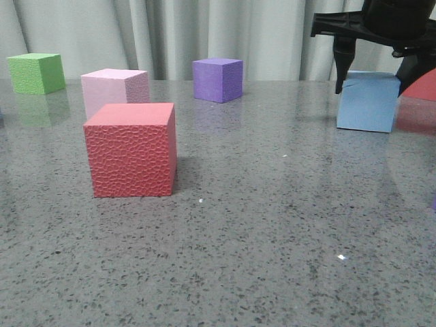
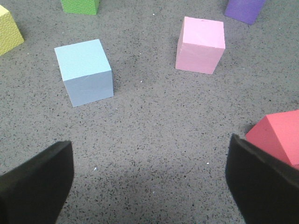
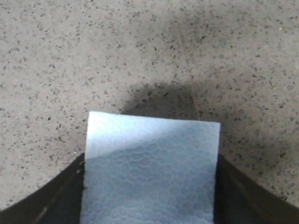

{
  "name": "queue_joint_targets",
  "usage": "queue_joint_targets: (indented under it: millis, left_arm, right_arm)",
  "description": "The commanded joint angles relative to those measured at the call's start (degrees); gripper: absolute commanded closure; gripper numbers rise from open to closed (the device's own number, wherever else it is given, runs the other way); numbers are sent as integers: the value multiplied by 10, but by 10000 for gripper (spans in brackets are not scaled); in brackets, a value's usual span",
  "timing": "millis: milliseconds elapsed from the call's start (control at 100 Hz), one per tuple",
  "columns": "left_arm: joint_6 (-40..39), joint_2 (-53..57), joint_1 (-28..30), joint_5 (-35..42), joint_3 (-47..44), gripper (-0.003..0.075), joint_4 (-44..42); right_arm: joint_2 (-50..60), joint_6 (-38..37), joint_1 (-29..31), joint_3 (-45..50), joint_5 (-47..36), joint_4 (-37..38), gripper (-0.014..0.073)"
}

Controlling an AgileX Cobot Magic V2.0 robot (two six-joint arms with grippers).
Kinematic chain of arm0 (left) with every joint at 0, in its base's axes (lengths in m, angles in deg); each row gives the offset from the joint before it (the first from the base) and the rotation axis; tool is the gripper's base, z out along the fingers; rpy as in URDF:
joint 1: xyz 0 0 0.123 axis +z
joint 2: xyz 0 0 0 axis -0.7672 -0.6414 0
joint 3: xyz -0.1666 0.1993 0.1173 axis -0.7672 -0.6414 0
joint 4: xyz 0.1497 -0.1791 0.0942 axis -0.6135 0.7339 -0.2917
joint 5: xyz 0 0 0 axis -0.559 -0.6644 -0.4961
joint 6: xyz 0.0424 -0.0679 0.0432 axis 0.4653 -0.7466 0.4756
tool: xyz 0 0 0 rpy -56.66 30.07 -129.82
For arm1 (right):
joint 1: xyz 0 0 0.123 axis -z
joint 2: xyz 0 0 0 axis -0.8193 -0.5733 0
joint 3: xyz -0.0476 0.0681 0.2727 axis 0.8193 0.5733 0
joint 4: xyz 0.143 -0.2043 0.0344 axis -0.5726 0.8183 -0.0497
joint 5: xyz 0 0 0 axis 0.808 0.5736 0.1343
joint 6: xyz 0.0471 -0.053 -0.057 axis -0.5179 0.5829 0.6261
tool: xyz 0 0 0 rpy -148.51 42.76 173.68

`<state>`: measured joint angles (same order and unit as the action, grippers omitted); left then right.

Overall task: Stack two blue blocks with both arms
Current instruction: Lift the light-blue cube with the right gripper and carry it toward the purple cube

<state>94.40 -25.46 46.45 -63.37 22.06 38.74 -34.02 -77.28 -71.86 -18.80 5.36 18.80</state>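
On the far right of the grey speckled desk (image 1: 272, 238), the right gripper (image 1: 376, 85) comes down from above over a blue block (image 1: 368, 102). One finger (image 1: 342, 65) is against the block's left edge, and the other is at its right side, partly cut off by the edge of the front view. In the right wrist view the same block (image 3: 149, 168) fills the space between the two black fingers (image 3: 56, 196), and both of them touch its sides, so the fingers pinch the block. The block looks a little tilted, and I cannot tell if its bottom is on the desk or just above it.

The second blue block (image 2: 84, 72) shows only in the left wrist view. It stands flat on the desk, well ahead of the left gripper (image 2: 149, 182), not between the fingers. The left fingers (image 2: 37, 182) are spread wide with only bare desk between them. A red block (image 2: 278, 135) lies just beside one left finger, and a pink block (image 2: 201, 44) stands further away, near the second blue block.
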Motion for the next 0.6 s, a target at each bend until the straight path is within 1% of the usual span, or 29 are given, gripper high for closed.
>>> queue_joint_targets:
  millis: [0, 230, 420, 590]
  left_arm:
    - [-5, -2, 2, 38, 18, 102, 11]
    - [-5, -2, 2, 38, 18, 102, 11]
    - [-5, -2, 2, 38, 18, 102, 11]
    - [-5, -2, 2, 38, 18, 102, 11]
  right_arm:
    - [39, 8, -7, -27, -15, 13, 223]
    - [39, 42, -52, -93, 20, 11, 219]
    - [34, 42, -93, -145, 24, 11, 219]
    - [-1, 44, -127, -199, 45, 11, 218]
